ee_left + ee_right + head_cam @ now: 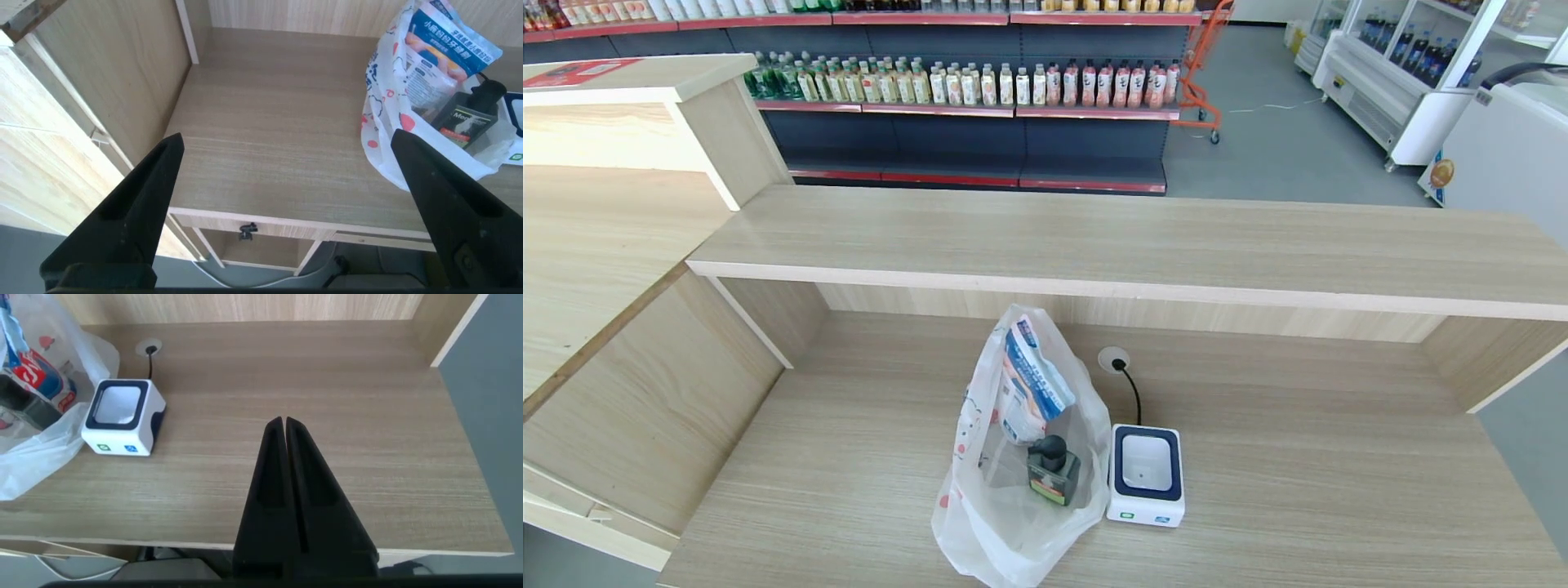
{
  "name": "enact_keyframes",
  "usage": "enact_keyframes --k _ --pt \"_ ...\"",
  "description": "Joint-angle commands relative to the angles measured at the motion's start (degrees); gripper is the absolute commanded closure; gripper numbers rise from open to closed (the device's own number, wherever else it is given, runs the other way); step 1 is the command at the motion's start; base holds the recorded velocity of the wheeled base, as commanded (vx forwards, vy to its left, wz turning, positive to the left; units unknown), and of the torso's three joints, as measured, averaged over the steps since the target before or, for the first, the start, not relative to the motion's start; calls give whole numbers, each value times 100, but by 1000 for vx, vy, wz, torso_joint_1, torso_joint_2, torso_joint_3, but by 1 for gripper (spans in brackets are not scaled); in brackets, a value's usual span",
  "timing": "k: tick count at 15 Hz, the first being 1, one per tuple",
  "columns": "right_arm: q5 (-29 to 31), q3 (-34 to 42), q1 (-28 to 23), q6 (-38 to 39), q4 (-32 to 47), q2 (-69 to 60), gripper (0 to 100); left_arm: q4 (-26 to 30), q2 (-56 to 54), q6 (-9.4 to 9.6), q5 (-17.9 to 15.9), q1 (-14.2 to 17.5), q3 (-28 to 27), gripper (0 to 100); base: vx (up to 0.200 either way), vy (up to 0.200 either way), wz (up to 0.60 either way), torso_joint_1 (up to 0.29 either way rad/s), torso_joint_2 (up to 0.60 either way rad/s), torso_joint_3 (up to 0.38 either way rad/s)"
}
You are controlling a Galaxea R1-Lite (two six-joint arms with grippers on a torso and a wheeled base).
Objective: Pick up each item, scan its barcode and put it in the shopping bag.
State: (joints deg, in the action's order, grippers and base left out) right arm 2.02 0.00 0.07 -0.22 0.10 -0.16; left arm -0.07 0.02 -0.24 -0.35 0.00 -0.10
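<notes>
While the bag (pixel 980 523) is stood just left of the scanner (pixel 1145 475) on the counter (pixel 1298 490), a pouch (pixel 1031 384) and bottle (pixel 1054 475) kept inside, the left gripper (pixel 286 137) is spread wide and the right gripper (pixel 283 422) is pressed closed.

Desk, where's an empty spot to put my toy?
Bare wood lies right of the scanner up to the right panel, and left of the shopping bag up to the left panel. Crowded where bag, scanner and cable meet.

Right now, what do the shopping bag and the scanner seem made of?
Shopping bag: thin translucent plastic film, probably; the pouch inside shows through and it wrinkles.
Scanner: hard plastic, it seems; smooth white casing with a dark blue rim.
</notes>
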Motion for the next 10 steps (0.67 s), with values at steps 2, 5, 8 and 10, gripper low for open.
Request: enact_keyframes --k 2,5,8,10 --pt "0 0 1 -4 -1 16 100 -1 -2 -2 0 0 1 0 0 0 0 0 0 0" --pt "0 0 1 -4 -1 16 100 -1 -2 -2 0 0 1 0 0 0 0 0 0 0" --pt "0 0 10 -4 -1 16 100 -1 -2 -2 0 0 1 0 0 0 0 0 0 0" --pt "0 0 1 -4 -1 16 100 -1 -2 -2 0 0 1 0 0 0 0 0 0 0"
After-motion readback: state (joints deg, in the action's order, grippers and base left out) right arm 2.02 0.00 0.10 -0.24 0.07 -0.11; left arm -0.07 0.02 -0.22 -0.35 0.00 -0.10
